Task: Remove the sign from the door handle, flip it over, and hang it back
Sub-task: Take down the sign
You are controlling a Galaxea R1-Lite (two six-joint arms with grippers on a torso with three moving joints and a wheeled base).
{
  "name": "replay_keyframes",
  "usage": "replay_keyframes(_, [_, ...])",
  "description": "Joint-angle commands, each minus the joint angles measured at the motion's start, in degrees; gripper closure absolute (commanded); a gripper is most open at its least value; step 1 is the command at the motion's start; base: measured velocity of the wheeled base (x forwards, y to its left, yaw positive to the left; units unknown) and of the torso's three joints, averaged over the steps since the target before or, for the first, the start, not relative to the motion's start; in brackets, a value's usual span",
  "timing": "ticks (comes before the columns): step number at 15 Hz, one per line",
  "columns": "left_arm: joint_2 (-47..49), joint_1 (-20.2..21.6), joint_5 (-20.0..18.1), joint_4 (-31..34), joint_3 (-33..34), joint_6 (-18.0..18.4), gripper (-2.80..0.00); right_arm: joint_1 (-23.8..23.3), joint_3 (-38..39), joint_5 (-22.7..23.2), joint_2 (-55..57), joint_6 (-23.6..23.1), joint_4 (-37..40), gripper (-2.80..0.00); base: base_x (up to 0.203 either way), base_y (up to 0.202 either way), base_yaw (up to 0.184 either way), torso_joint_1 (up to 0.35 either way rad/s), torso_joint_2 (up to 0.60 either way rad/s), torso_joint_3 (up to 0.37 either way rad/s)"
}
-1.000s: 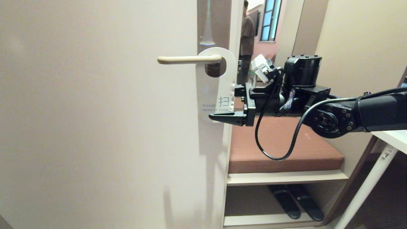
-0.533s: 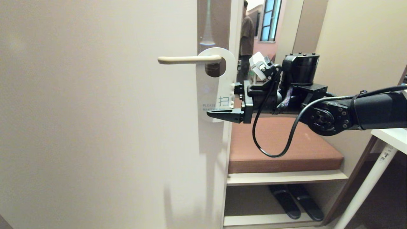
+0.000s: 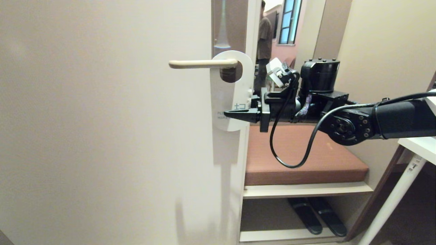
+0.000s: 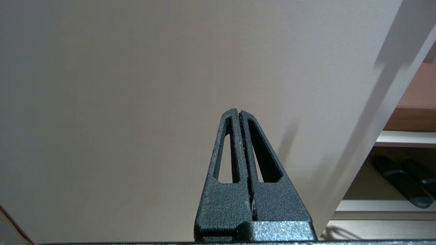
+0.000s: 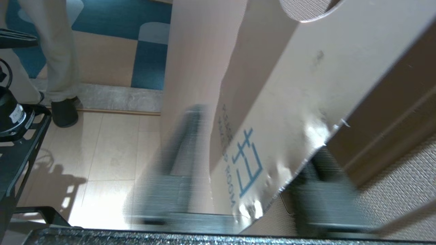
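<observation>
White plastic, the sign (image 3: 227,98) hangs by its round hole on the cream handle (image 3: 201,63) at the door's (image 3: 102,119) edge, white face out. In the head view its blue lettering is mostly covered by a black finger; only fragments of a character and two short lines show. The right gripper (image 3: 238,114) reaches in level from the right, its arm stretched across a brown cushion (image 3: 306,160), one finger lying over the sign's lower part. It has not yet closed on the sign.

Left wrist view: the left gripper (image 4: 239,114) points at the plain door, fingers pressed together, empty.

Right wrist view: the sign (image 5: 289,112) runs between two blurred fingers (image 5: 184,160), one on each side; "ROOM" and a blue character are readable.
</observation>
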Motion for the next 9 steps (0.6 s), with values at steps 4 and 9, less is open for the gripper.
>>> replay_keyframes(4, [0.0,0.0,0.0,0.0,0.0,0.0,0.00,0.0,0.1,0.3,0.1,-0.1,-0.2,0.00,0.000,0.000,0.000,0.000,0.00,0.000])
replay_keyframes(9, [0.0,0.0,0.0,0.0,0.0,0.0,0.00,0.1,0.1,-2.7,0.1,-0.2,-0.2,0.00,0.000,0.000,0.000,0.000,0.00,0.000])
